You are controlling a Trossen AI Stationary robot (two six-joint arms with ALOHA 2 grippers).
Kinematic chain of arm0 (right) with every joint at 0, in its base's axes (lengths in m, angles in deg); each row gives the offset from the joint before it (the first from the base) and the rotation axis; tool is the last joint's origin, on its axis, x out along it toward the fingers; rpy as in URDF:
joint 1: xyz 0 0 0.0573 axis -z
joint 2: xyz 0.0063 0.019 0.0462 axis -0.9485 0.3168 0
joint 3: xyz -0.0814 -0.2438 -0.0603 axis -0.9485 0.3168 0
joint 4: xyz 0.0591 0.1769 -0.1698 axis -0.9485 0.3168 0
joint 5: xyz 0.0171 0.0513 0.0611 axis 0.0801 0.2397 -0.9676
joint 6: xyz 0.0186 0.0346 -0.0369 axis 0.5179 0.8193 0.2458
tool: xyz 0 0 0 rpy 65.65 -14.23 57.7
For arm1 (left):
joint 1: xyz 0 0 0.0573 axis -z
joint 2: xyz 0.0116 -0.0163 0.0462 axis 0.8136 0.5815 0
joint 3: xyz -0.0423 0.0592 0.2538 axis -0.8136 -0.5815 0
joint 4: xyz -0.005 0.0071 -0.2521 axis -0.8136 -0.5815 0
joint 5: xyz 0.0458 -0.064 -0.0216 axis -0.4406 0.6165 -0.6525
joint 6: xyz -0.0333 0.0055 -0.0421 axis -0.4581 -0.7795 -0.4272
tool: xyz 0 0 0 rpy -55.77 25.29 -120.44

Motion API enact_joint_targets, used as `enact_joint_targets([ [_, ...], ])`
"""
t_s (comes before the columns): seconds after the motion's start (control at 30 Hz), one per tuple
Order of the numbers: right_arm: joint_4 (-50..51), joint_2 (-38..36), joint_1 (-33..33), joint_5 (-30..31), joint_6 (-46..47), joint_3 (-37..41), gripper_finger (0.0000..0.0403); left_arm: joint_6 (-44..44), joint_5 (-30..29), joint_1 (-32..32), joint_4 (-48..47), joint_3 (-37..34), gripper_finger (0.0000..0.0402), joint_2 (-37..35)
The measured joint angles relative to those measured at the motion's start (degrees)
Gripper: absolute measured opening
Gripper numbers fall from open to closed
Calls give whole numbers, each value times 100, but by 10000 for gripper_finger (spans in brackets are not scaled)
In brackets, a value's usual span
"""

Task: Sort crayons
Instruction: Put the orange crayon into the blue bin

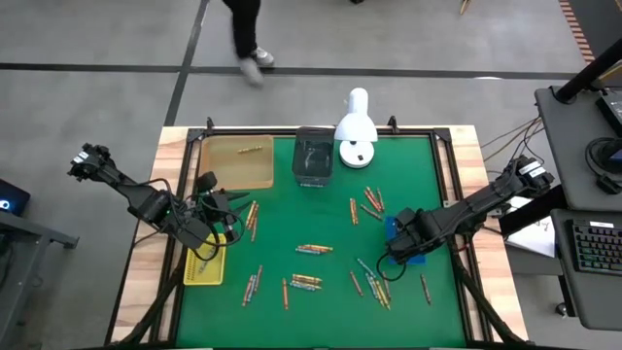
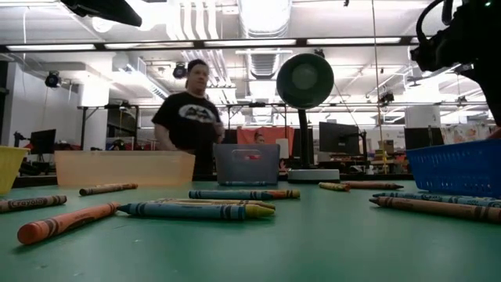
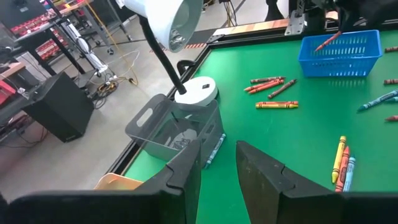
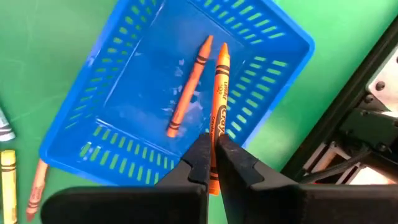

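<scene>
My right gripper (image 4: pixel 211 163) has its fingers pinched on an orange crayon (image 4: pixel 219 106), which sticks out forward over the open top of the blue basket (image 4: pixel 277 34). A second orange crayon (image 4: pixel 188 87) lies loose on the basket floor, just beside the held one. From above, that gripper (image 1: pixel 397 243) sits over the basket at the right side of the green mat (image 1: pixel 292 228), close to the mat's right border, with loose crayons (image 1: pixel 374 285) strewn just in front of it toward the near edge.

My left gripper (image 3: pixel 217 163) has its fingers (image 3: pixel 186 168) parted with nothing between them, looking across the mat toward a clear grey bin (image 3: pixel 177 127) and the white lamp base (image 3: pixel 196 93). In the overhead view it (image 1: pixel 209 228) hangs at the left side of the mat, above the yellow tray (image 1: pixel 209 267) and in front of the tan tray (image 1: pixel 233 160).

The mat's middle is mostly open, apart from a cluster of crayons (image 1: pixel 313 249) and scattered ones toward the front. A person (image 2: pixel 190 117) stands beyond the far edge of the table.
</scene>
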Motion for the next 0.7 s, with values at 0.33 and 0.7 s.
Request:
enact_joint_targets([
  [0.33,-248,-3,2,234,30,-4,13,0,2,0,3,0,84,0],
  [0.7,-744,13,4,692,-138,0,13,-2,4,0,4,0,84,0],
])
